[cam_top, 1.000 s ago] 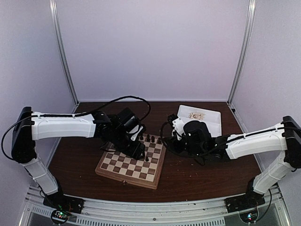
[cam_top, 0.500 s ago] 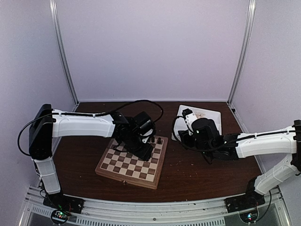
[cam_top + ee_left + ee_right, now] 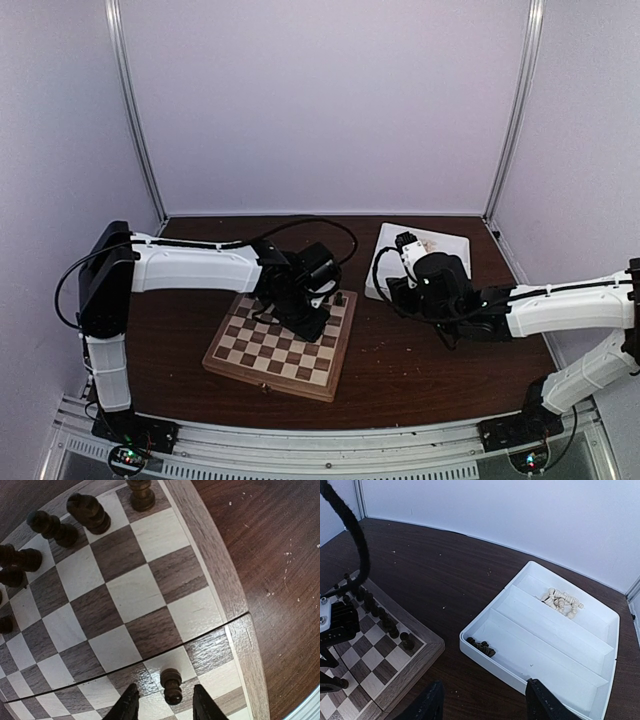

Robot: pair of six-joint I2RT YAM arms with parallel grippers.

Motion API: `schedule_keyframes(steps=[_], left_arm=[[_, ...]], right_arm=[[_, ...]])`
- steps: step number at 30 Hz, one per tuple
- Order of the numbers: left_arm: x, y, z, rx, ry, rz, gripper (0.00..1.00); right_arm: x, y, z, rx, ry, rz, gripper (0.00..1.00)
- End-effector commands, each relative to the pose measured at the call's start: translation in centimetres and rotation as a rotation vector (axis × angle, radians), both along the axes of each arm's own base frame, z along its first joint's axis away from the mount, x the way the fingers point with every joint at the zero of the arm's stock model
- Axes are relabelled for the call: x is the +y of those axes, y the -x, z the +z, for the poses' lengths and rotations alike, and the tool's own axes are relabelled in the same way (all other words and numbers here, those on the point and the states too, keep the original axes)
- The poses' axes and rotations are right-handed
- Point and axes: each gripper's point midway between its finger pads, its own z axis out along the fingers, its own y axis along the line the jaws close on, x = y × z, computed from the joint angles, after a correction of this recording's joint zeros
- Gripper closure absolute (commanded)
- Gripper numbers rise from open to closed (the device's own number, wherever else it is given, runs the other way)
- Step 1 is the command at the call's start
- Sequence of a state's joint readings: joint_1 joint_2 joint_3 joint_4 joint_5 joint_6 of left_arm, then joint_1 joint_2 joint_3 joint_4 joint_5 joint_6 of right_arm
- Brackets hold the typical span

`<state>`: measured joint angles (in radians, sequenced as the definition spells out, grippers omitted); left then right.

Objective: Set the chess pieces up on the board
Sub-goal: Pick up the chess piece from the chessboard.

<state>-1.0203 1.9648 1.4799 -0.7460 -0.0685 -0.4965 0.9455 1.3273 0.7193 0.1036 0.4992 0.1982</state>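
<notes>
The left gripper [image 3: 166, 707] is right over the board [image 3: 207, 545], near its right-hand border, and a single dark pawn [image 3: 172, 685] stands between its two fingers. The gripper is part-way open: I can see a sliver of board on either side of the pawn, so it straddles the piece rather than pinching it. The pawn is upright, its long axis running up toward the wrist, beside the seam that crosses the board. To my eye the next move hinges on that centring, since the pawn sits evenly in the gap. The right gripper [image 3: 485, 705] is well apart, spread open and empty above the bench [image 3: 445, 570], looking toward the white tray [image 3: 545, 650] with its dark pieces [image 3: 481, 647]
</notes>
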Motion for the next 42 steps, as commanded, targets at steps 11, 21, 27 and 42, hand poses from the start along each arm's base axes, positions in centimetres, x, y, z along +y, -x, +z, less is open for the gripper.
schedule_keyframes(steps=[11,21,27,42], left_arm=[[-0.1,0.0,-0.3,-0.006,-0.054,-0.018,0.87],[0.3,-0.7,0.8,-0.046,-0.08,0.002,0.96],[1.1,-2.7,2.9,-0.158,-0.136,0.002,0.96],[3.8,-8.7,5.7,-0.238,-0.15,0.069,0.95]], right_arm=[[-1.3,-0.1,-0.1,-0.003,0.0,-0.045,0.42],[-1.4,-0.1,-0.4,0.005,0.003,-0.047,0.42],[-1.6,-0.2,-0.4,0.006,0.008,-0.05,0.42],[-1.9,-0.2,-0.1,0.004,0.019,-0.053,0.42]])
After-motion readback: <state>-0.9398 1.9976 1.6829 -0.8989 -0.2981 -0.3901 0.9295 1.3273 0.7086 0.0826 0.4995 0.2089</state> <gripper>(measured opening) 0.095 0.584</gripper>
